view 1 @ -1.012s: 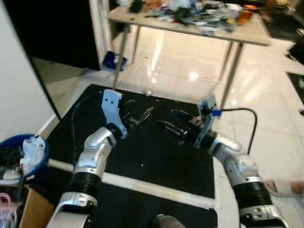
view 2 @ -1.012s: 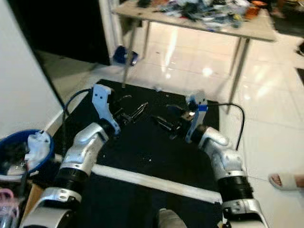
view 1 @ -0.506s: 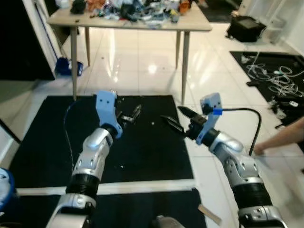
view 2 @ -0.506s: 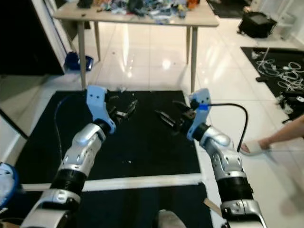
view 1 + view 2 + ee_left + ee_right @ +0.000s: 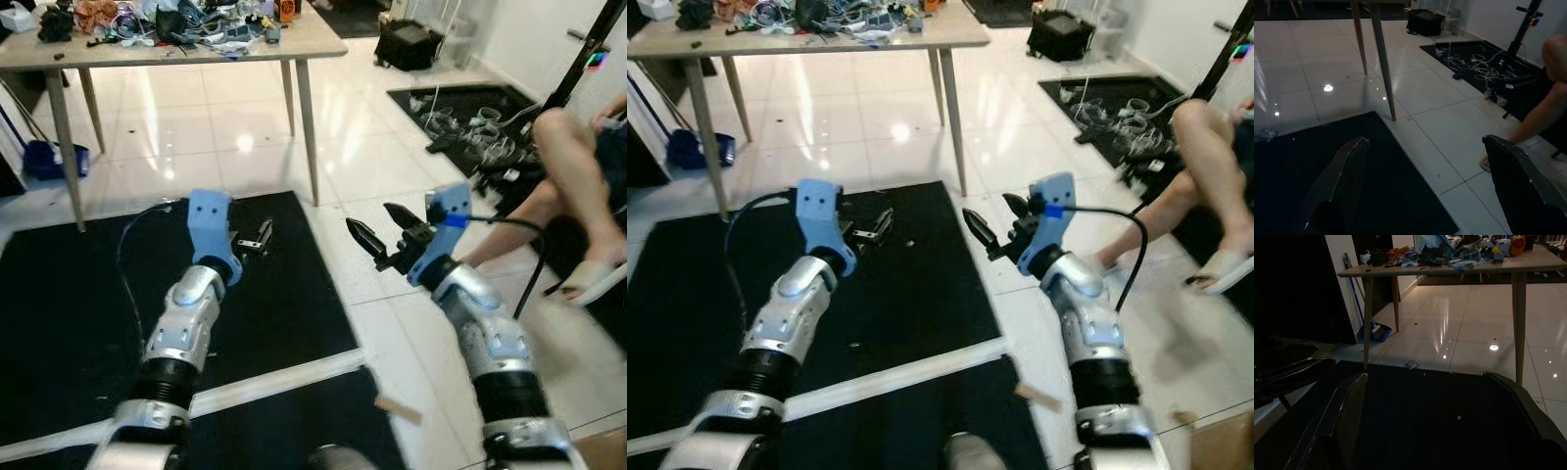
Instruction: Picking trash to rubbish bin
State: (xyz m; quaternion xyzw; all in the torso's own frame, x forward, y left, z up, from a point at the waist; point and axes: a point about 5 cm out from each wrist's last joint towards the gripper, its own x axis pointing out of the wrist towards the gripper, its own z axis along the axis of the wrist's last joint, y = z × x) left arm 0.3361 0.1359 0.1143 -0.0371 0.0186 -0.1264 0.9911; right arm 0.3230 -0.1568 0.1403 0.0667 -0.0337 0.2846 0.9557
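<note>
Both silver arms raised forward, left gripper [image 5: 257, 238] jaws parted, right gripper [image 5: 384, 231] jaws spread, empty

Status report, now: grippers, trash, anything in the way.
Left gripper open, empty, over the black mat. Right gripper open, empty, over white tile. Small scrap at mat's edge near the table. Seated person's leg on the right.

You have a black floor mat [image 5: 59, 294] edged with a white stripe [image 5: 265, 384], lying on glossy white floor tiles [image 5: 196, 137]. Both arms are silver with blue wrist housings; the left tool [image 5: 257, 238] and right tool [image 5: 384, 227] have black fingers. The counter [image 5: 147, 54] is pale wood, strewn with multicoloured clutter. A blue dustpan [image 5: 44, 160] sits by its leg. A small crumpled grey scrap [image 5: 1411, 364] lies on the tiles.
</note>
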